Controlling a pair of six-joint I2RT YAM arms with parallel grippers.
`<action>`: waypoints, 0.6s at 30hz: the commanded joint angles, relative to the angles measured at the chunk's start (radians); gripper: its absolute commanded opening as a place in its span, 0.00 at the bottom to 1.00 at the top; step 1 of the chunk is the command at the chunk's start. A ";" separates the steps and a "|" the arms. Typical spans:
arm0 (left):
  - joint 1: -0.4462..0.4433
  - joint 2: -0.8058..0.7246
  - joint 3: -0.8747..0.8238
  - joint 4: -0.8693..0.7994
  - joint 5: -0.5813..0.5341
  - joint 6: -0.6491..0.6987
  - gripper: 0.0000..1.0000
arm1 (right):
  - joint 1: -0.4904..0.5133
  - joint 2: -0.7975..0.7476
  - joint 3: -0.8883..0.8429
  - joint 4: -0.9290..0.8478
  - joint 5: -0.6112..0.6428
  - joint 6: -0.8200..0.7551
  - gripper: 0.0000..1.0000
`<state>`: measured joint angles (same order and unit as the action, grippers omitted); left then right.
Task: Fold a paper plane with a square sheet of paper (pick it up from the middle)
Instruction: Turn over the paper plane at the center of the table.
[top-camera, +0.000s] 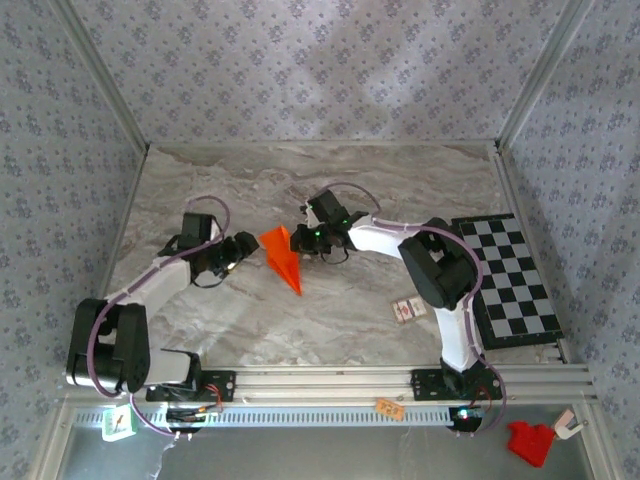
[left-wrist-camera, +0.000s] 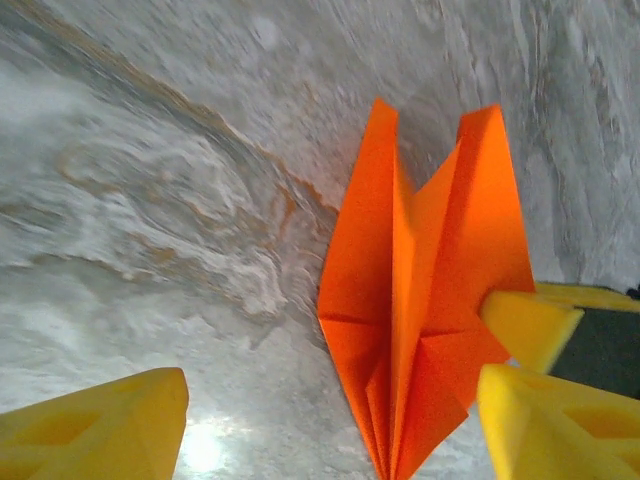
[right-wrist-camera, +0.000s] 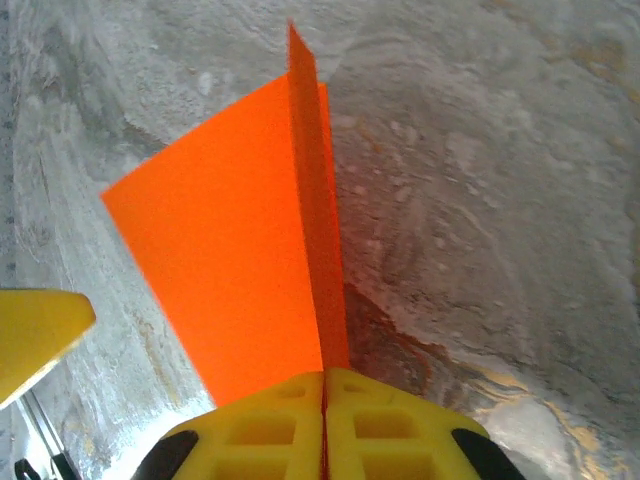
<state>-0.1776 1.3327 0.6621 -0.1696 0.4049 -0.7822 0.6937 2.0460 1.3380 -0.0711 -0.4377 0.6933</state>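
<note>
The paper plane (top-camera: 282, 258) is a bright orange pointed dart on the marble table, nose toward the near edge. In the right wrist view its wing (right-wrist-camera: 230, 250) spreads left of an upright centre fold. My right gripper (right-wrist-camera: 323, 385) is shut on that fold from the right side of the plane (top-camera: 303, 240). My left gripper (top-camera: 247, 250) stands open just left of the plane. In the left wrist view the plane (left-wrist-camera: 420, 290) lies between its spread yellow fingers (left-wrist-camera: 110, 425), nearer the right one. The right gripper's fingertips (left-wrist-camera: 528, 322) pinch the paper's edge there.
A black-and-white checkered board (top-camera: 510, 280) lies at the table's right edge. A small printed card (top-camera: 408, 309) sits near the front right. A red block (top-camera: 530, 442) rests below the aluminium front rail (top-camera: 330, 380). Patterned walls close in three sides.
</note>
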 joint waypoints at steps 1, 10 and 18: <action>-0.030 0.023 -0.027 0.071 0.040 -0.049 0.73 | -0.011 0.005 -0.029 0.063 -0.035 0.026 0.10; -0.083 0.110 -0.021 0.157 0.082 -0.083 0.60 | -0.033 -0.012 -0.076 0.058 -0.025 0.022 0.14; -0.107 0.213 0.032 0.218 0.130 -0.088 0.42 | -0.037 -0.011 -0.076 0.058 -0.033 0.020 0.14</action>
<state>-0.2821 1.5242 0.6582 -0.0113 0.4915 -0.8658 0.6628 2.0457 1.2678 -0.0177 -0.4530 0.7105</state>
